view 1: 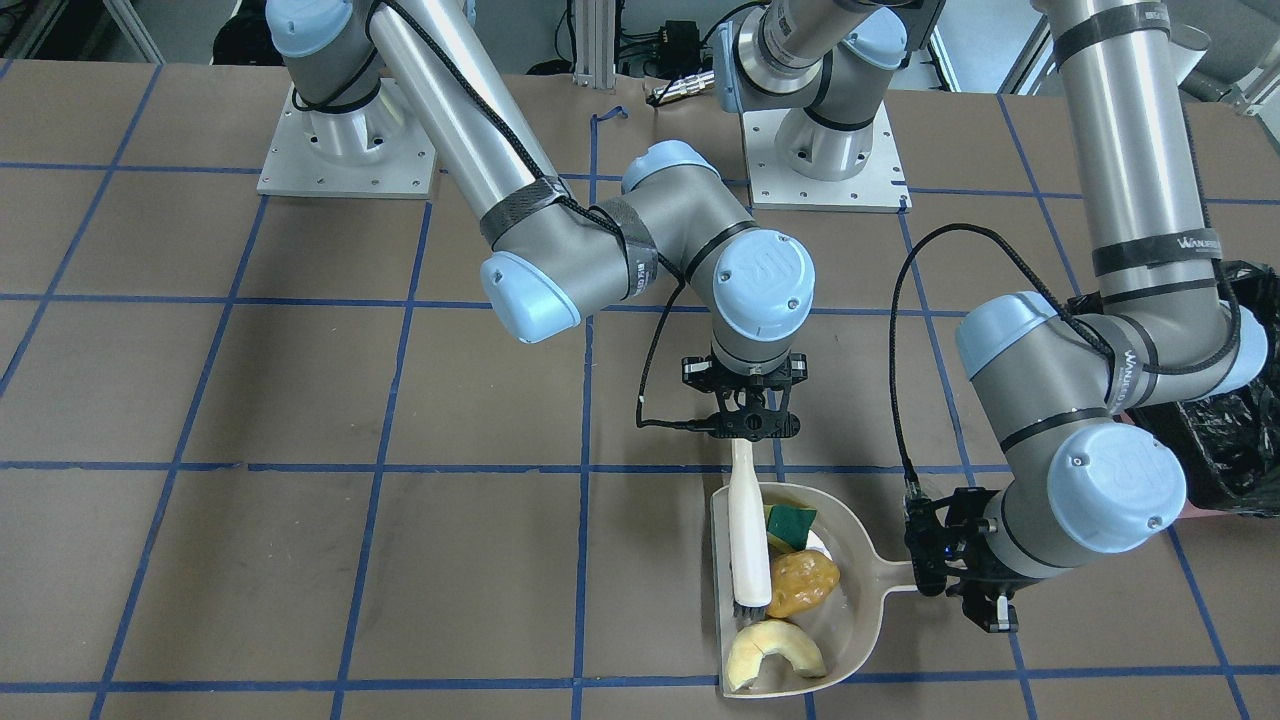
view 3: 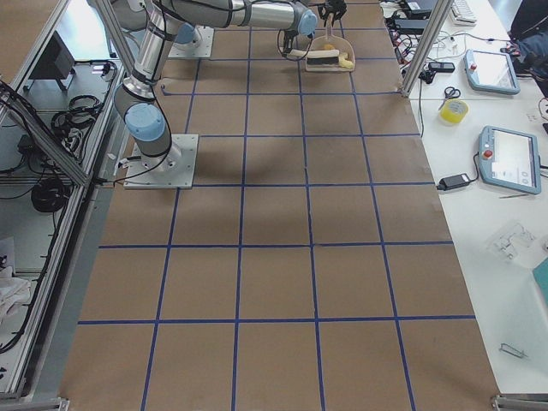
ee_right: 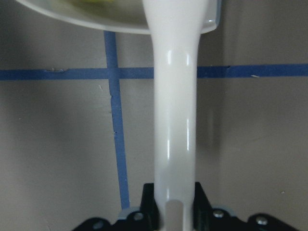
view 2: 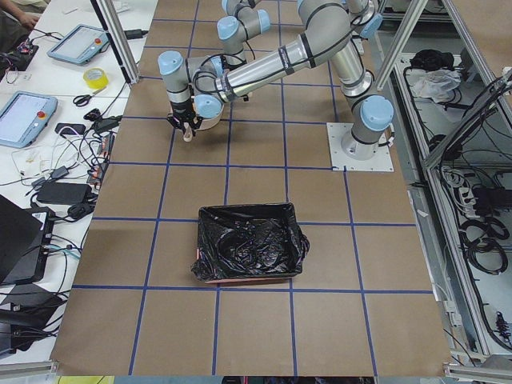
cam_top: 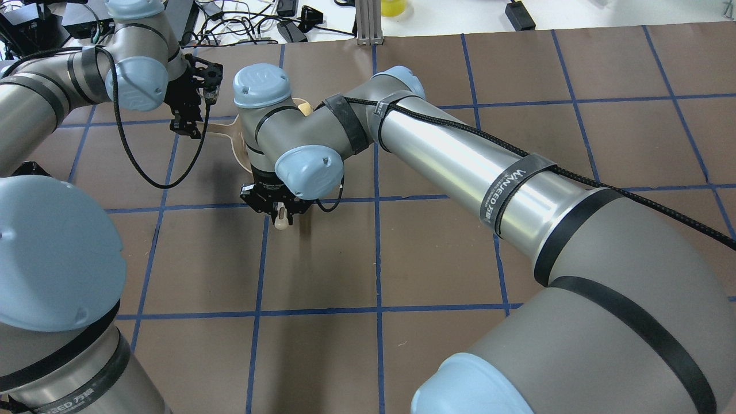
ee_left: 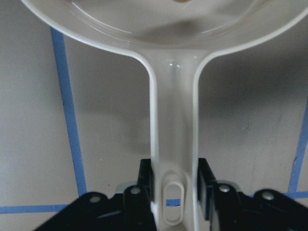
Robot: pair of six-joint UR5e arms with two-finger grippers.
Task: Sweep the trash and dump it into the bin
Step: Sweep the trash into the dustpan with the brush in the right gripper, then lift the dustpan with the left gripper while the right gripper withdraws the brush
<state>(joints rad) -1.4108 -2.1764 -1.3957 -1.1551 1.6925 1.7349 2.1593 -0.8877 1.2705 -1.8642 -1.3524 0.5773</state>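
1. Reading from the left of the front-facing view, note the right gripper point(view 1: 752, 425), fingers closed narrow on the handle end of the white brush point(view 1: 747, 530). Confirm this hold in the right wrist view.
2. Find the brush lying just inside the open lip of the dustpan point(view 1: 865, 600), bristles down and touching the trash point(view 1: 790, 600).
3. Locate all three items inside the pan walls:
   - the sponge block point(view 1: 790, 524) towards the robot;
   - the golden-brown lump point(view 1: 803, 584) mid-pan, against the bristles;
   - the crescent piece point(view 1: 772, 652) past the bristle end, close to the lip.
4. Moving right, note the left gripper point(view 1: 928, 578), fingers closed narrow on either side of the pan handle near its tip. Check the left wrist view for this. Take the pan as flat on the table point(view 1: 300, 400).
5. Find the bin point(view 1: 1230, 450) furthest right, black liner showing, partly hidden behind the left arm and well apart from the pan.
6. Judge sweeping as done and dumping as not yet begun.
7. For the next move:
   - lift the brush clear;
   - raise the pan with the lip tilted up;
   - carry across to the bin and tip over the liner.
8. Watch the crescent piece: with nothing between it and the lip, expect the first spill there.
9. Allow for tight room on the bin side, where the left elbow crowds the rim. Use the open table left of the pan for withdrawing the brush.
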